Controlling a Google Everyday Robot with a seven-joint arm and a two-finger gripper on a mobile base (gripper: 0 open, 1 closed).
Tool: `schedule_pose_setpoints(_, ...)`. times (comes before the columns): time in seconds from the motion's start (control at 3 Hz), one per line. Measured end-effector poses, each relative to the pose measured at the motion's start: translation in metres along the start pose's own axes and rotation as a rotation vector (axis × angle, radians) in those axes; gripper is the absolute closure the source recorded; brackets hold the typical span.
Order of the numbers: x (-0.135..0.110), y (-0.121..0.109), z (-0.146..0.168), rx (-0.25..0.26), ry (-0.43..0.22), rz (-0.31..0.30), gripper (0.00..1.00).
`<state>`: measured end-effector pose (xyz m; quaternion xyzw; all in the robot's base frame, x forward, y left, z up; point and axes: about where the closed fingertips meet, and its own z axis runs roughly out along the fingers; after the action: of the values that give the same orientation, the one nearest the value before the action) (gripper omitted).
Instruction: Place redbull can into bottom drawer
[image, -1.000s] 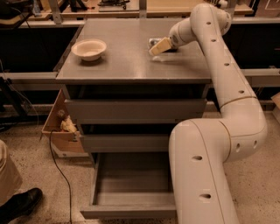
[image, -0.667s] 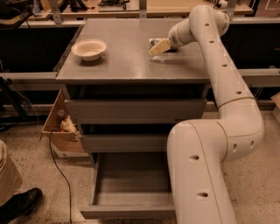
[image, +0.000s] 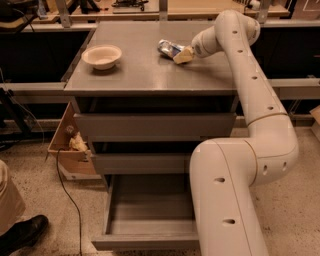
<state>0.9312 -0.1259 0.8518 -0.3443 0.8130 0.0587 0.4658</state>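
I am holding my gripper (image: 181, 55) low over the far right part of the bench (image: 145, 77) top, with my arm (image: 252, 105) arching up from the near right and bending back down to it. The redbull can (image: 167, 47) is lying on its side on the bench top, just left of the gripper and touching it or very nearly so. I cannot tell whether the gripper is open or closed, or whether it is gripping the can. The can is showing silver and blue, but its print is too blurred for me to read any brand or lettering.

A white bowl (image: 101, 56) is sitting upright on the far left of the bench top, well apart from the can. Below, the two shallow drawers (image: 155, 126) are sitting nearly shut, while the bottom drawer (image: 150, 241) is standing pulled out towards the near side, my arm covering its right end. A cardboard box (image: 67, 150) is leaning against the bench's left side, a dark cable (image: 67, 200) is trailing across the floor beside it, and a black shoe (image: 22, 234) is showing at the near left.
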Motion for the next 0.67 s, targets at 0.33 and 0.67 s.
schedule_pose_setpoints(0.33,0.017,-0.002,-0.004,-0.021,0.023,0.016,0.63)
schedule_pose_setpoints(0.67,0.024,-0.007,-0.019,-0.032,0.025,0.011,0.85)
